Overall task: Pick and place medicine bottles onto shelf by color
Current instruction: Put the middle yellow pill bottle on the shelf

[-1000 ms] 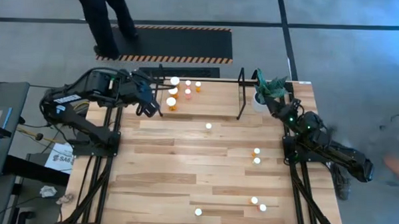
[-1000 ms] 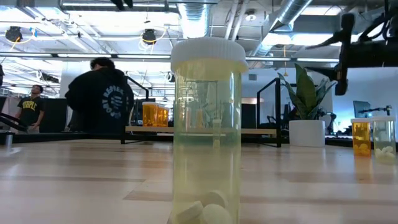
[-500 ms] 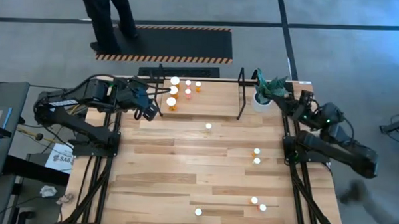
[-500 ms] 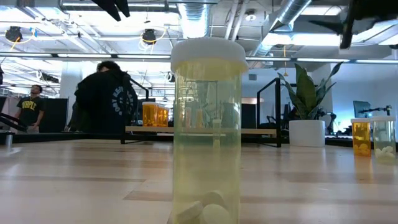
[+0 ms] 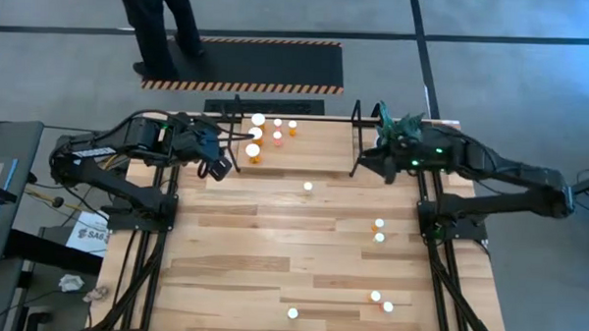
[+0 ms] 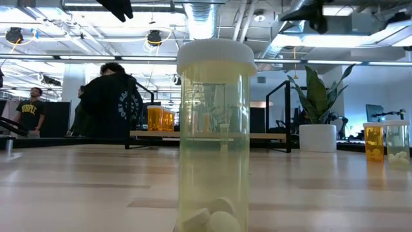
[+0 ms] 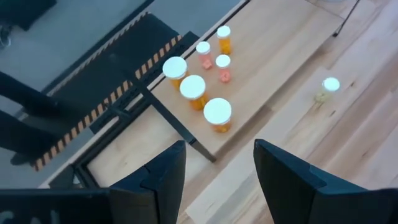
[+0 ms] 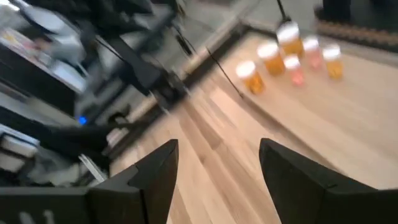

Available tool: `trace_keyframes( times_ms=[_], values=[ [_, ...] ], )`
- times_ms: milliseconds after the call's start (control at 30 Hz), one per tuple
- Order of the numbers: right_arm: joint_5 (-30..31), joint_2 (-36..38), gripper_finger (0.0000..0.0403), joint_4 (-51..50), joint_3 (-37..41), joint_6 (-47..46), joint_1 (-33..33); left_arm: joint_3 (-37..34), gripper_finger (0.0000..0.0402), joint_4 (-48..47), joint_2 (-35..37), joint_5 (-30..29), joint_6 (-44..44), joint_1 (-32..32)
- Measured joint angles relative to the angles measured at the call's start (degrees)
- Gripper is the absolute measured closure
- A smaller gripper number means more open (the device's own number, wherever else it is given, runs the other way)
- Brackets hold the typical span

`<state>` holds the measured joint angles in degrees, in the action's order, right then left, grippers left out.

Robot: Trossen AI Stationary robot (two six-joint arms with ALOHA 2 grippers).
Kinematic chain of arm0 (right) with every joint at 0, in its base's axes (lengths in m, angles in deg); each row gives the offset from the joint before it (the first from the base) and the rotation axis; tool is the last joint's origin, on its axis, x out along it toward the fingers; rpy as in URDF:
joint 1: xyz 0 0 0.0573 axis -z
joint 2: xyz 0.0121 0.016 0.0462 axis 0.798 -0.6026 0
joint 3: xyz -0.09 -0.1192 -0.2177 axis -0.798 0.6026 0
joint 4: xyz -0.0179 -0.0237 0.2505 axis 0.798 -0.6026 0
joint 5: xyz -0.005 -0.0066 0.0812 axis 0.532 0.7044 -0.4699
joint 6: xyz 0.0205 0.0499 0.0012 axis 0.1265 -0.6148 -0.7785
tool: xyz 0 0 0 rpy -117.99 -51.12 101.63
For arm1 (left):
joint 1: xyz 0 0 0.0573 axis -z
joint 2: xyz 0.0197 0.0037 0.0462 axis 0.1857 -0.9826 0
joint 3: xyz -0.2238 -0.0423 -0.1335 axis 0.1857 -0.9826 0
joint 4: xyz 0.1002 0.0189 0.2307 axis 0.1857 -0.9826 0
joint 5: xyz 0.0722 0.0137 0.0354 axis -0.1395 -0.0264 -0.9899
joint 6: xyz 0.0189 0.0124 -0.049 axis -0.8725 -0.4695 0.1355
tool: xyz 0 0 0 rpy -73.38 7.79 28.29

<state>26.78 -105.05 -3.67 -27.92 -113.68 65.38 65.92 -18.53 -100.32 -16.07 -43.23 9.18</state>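
White-capped orange medicine bottles [image 5: 257, 137] stood clustered on black-barred shelf [image 5: 296, 136]; left hand [image 5: 219, 164] released, empty, right hand [image 5: 373, 161] released. Risk: crowded bottles toppling on next placement.

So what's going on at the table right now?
Neither arm is holding anything. The left pincer hovers open and empty by the shelf's left end, where six bottles already stand on the shelf. The right pincer is also open, near the shelf's right end beside the potted plant. Six more bottles, including a pale one, sit loose on the table.
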Motion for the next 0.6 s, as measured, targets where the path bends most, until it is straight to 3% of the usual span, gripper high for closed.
trace_keyframes(
  times_ms=[333, 600],
  values=[
    [-1.51, -21.91, 0.0154, -13.63, -15.68, -10.42, -0.82, 0.00, 0.0223, -2.95, 0.00, 1.76, -3.06, -0.02],
    [-3.37, -34.91, 0.0154, -18.74, -22.30, -14.65, -2.35, -0.02, 0.0223, -8.92, 0.55, -0.11, -3.74, -0.04]
  ],
)
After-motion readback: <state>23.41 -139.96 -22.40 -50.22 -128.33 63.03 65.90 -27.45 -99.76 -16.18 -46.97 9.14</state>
